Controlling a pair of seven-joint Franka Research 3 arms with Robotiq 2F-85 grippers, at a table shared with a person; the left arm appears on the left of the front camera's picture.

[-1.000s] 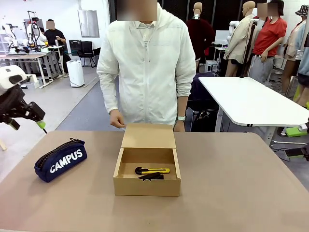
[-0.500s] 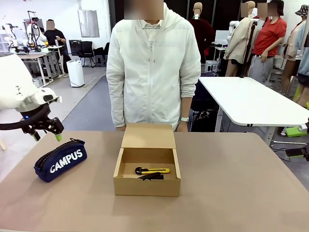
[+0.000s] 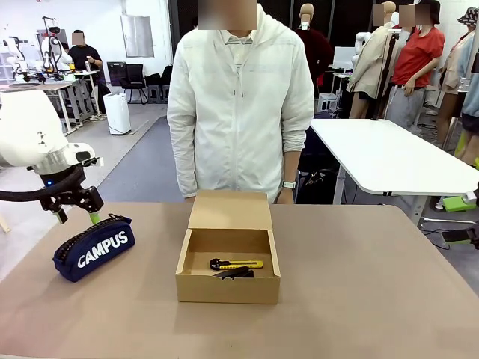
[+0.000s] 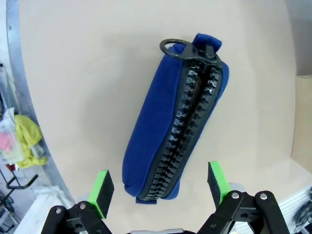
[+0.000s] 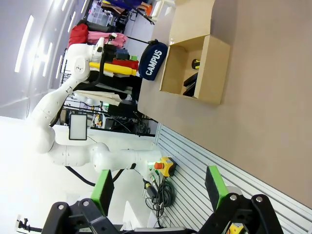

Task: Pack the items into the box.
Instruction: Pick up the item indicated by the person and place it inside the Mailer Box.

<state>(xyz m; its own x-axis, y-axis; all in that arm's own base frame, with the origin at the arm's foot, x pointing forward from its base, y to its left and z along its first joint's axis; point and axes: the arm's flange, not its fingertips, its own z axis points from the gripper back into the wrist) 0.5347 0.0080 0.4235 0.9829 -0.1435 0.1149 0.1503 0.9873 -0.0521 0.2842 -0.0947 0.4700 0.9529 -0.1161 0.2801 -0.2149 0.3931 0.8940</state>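
Note:
The navy pencil case (image 3: 94,247) with white "CAMPUS" lettering lies on the table's left side. Its black zipper runs lengthwise in the left wrist view, pencil case (image 4: 178,117). My left gripper (image 3: 76,218) hovers open just above its far left end, fingers apart on either side of the case's near end, gripper (image 4: 160,186). The brown cardboard box (image 3: 228,256) stands open at mid-table with its lid flap up. Inside lie the yellow-and-black utility knife (image 3: 237,264) and the black stapler (image 3: 236,273). My right gripper (image 5: 159,187) is open, well off the table, with the box (image 5: 195,66) far ahead.
A person in a white jacket (image 3: 239,105) stands at the far edge right behind the box. The tan table (image 3: 374,284) stretches bare to the right of the box. Its left edge runs close beside the pencil case.
My left arm has swung in from the far left and come down over the pencil case. The person has drawn a hand back from the box lid.

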